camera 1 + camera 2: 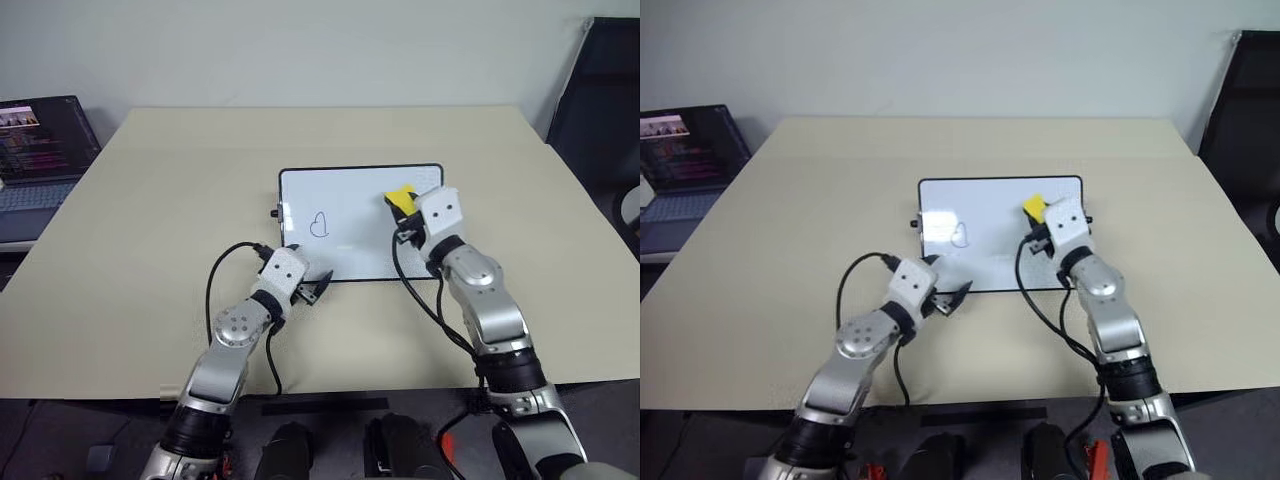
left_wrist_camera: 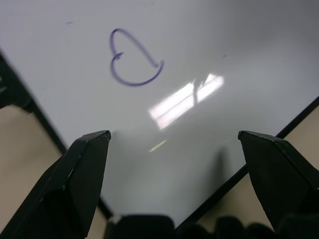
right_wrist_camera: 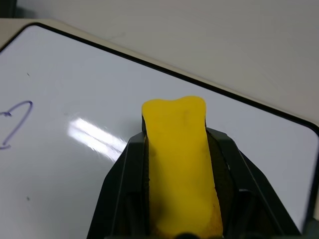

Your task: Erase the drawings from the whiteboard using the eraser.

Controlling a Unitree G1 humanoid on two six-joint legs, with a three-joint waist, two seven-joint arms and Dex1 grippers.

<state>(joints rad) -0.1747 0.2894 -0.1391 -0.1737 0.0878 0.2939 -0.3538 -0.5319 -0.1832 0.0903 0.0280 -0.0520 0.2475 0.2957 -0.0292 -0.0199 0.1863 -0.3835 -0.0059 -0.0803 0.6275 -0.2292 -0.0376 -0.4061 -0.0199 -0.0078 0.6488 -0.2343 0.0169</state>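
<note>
Tabletop (image 1: 150, 220) of matte beige, broad and rectangular, carries the whiteboard (image 1: 350, 215) near its middle. A pale, plain wall rises beyond the table's far edge. Off the table's left side, well apart from the whiteboard, an open laptop (image 1: 40, 150) shows a dark, lit screen; off the right side stands a dark chair (image 1: 600, 100).

The whiteboard is a glossy white rectangle with a thin black frame and rounded corners, and a small black knob sticks out at its left short side. Its surface throws back a bright streak of light. On the whiteboard's left half sits a heart-like drawing (image 1: 319, 225) — a thin dark-blue marker outline, far smaller than the board.

The right gripper (image 1: 402, 208) hangs over the whiteboard's right half, its black fingers clamped on the eraser (image 1: 401, 198), a soft yellow block with rounded corners that bulges out past the fingertips. Whether the eraser touches the whiteboard cannot be told.

The left gripper (image 1: 318, 287) is at the whiteboard's near edge, toward its left corner — its two black wedge-shaped fingers (image 2: 82, 174) spread wide, nothing between them.
</note>
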